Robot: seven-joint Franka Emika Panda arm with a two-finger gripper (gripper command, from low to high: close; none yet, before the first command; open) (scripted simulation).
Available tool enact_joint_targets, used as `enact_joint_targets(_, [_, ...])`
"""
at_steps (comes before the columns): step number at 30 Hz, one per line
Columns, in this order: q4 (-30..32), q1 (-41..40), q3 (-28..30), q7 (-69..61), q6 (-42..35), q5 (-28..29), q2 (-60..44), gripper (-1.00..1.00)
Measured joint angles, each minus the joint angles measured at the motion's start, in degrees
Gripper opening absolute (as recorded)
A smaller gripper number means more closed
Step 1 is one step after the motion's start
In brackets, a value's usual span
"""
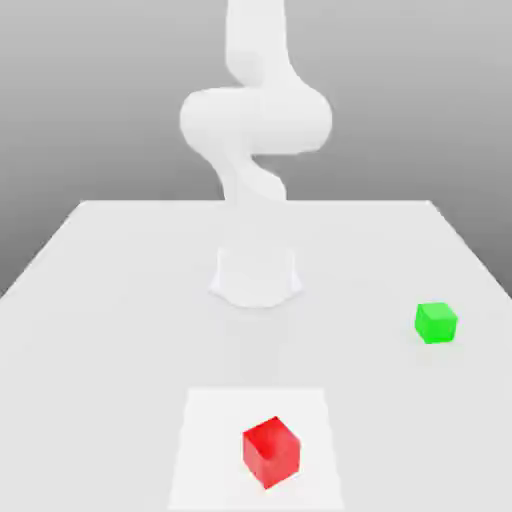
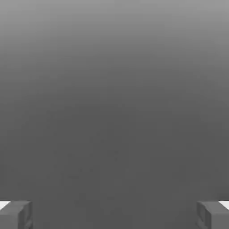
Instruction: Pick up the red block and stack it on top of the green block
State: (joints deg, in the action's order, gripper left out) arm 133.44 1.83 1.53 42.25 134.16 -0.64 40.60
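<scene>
Table [image 1: 120, 300] white, backdrop plain grey.

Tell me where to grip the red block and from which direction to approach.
Grip the red block across two opposite vertical faces, coming straight down from above. It is a plain cube resting flat on the table with nothing beside it; the green block sits well apart. It looks turned corner-on in the exterior view, so probably rotate the open end effector to match.

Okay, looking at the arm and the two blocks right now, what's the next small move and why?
Probably bring the open gripper down over the red block. Nothing sits between the fingers, and the red block lies alone on the table, apart from the green block toward the exterior view's right.
</scene>
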Motion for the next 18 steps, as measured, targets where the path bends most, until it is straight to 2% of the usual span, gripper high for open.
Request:
enact_joint_targets(10, [6.7, 6.0, 4.7, -14.9, 9.6, -3.1, -21.2, 0.0])
enact_joint_targets(18, [11.9, 8.1, 5.6, -25.6, 17.2, -4.3, -37.8, 0.0])
